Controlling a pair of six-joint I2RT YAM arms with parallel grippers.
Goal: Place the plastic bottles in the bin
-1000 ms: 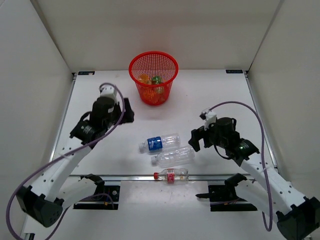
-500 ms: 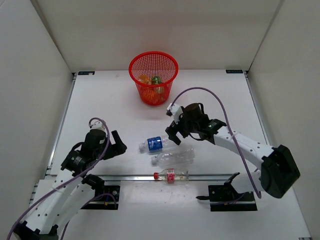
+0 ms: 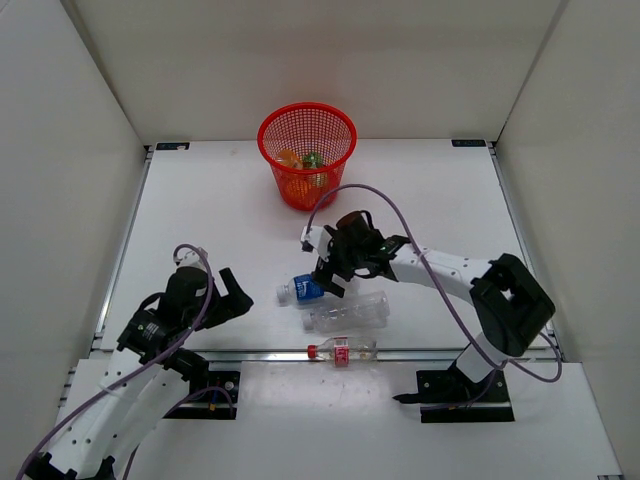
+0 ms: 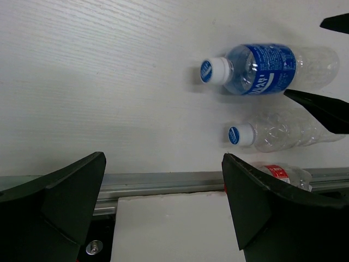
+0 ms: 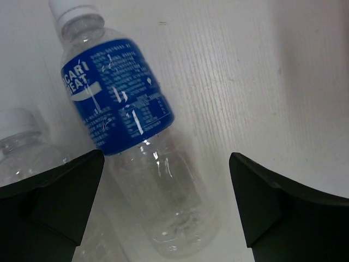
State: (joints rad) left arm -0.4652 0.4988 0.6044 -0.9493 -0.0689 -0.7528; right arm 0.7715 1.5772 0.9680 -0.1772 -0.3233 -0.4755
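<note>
Right gripper (image 5: 166, 158) is hovering, jaws spread, straddling the blue-label bottle (image 5: 117, 101) lying on the table (image 5: 245, 82); left gripper (image 4: 163, 157) is hanging, jaws likewise spread

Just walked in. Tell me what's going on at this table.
Two robot arms are clearing plastic bottles into the round red mesh bin, which holds orange bottles and a green bottle. The right gripper hangs open astride the clear bottle with the blue label, not gripping it. The plain clear bottle and the clear red-capped bottle lie beside it on the white table. The left gripper is open and empty.
</note>
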